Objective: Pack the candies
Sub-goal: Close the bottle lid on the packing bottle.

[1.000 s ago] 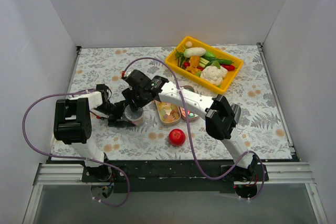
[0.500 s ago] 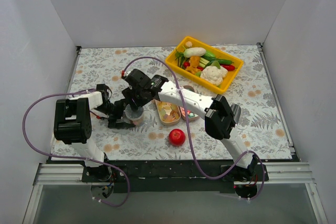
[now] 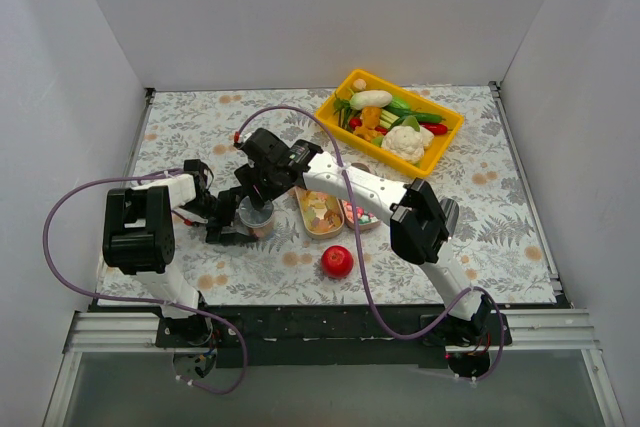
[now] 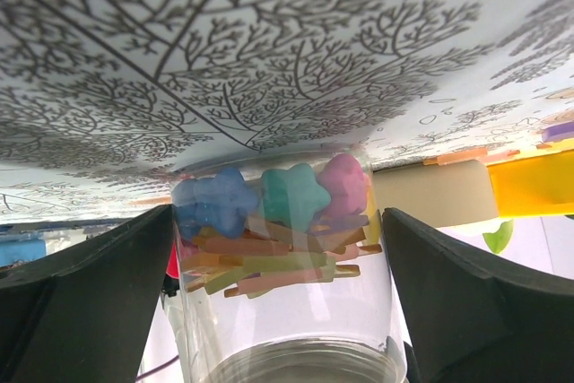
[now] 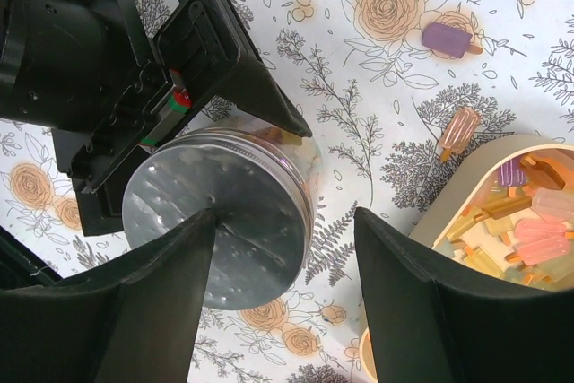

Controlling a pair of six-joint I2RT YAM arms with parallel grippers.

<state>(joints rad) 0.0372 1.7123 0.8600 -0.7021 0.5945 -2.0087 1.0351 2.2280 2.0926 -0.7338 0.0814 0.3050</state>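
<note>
Some candies (image 4: 269,213) sat in lidded jar (image 3: 256,217), rest lay in oval dish (image 5: 429,214) (packing unfinished, I judged). My left gripper (image 4: 276,217) spread wide around jar, right gripper (image 5: 285,214) half-open over lid (image 5: 215,235), both empty.

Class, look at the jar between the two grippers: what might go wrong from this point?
The left gripper stands open around the jar, so it stands unsupported. The right gripper sits off-centre over the lid; closing may shove or tip the jar.
</note>
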